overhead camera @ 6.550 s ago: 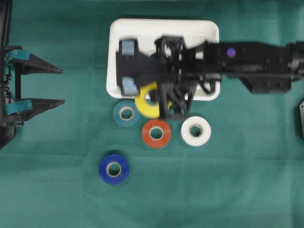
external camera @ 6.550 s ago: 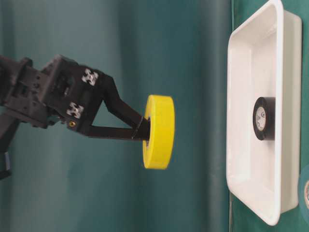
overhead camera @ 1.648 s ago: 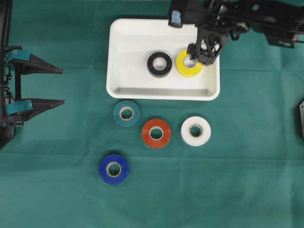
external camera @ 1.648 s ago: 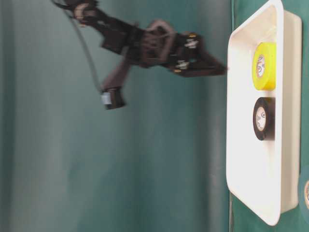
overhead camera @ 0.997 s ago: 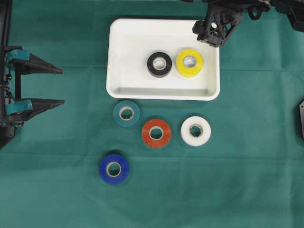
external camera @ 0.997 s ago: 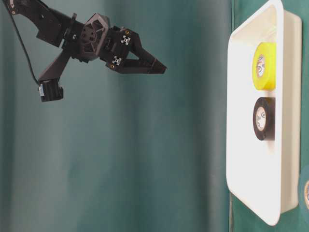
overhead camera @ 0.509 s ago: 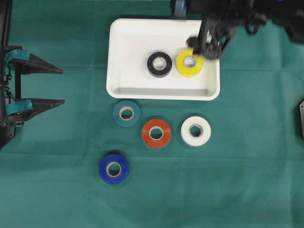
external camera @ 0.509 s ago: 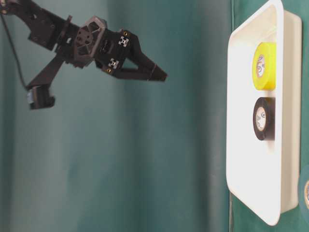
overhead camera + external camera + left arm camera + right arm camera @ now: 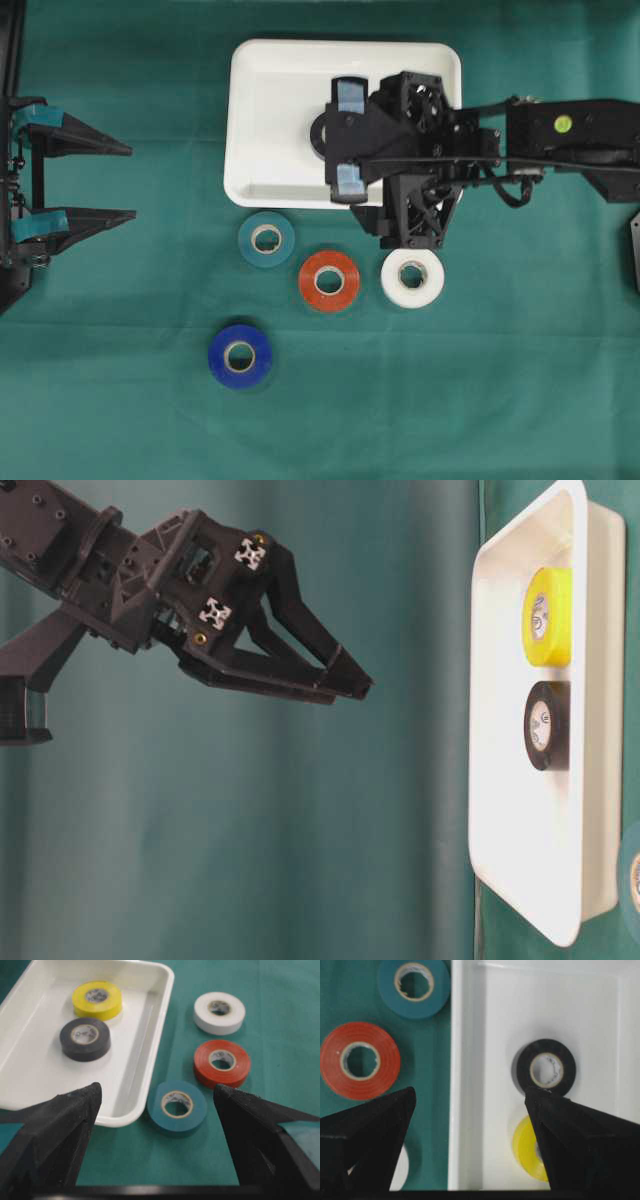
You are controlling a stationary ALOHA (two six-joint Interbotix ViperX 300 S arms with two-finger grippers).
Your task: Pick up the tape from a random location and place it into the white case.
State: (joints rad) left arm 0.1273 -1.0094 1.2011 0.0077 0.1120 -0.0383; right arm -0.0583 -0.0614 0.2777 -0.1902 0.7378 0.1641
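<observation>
Right now I have the right claw (image 9: pixel 345 685) spread wide and holding nothing, hanging high above the near rim of the large white rectangular plastic case (image 9: pixel 240 120). Inside the case lie a yellow roll of tape (image 9: pixel 96 999) and a black roll of tape (image 9: pixel 85 1038), flat and just beside each other. Outside it, on the green cloth-covered table (image 9: pixel 480 380), four rolls wait: a teal roll (image 9: pixel 266 239) just beside the case's near rim, a red roll (image 9: pixel 329 281) next to that, a white roll (image 9: pixel 412 276) near the case's near right corner, and a dark blue roll (image 9: pixel 240 356) well apart from the case.

I judge the step in hand to be reaching for the next roll. The white or the red one looks nearest to the claw. To do it well, I would centre the claw over one roll, straddle one side of the ring with a finger through the core, and drop straight down so neighbouring rolls and the case rim stay undisturbed.

The left claw (image 9: pixel 100 180) sits spread and idle, well to the left of the case.
</observation>
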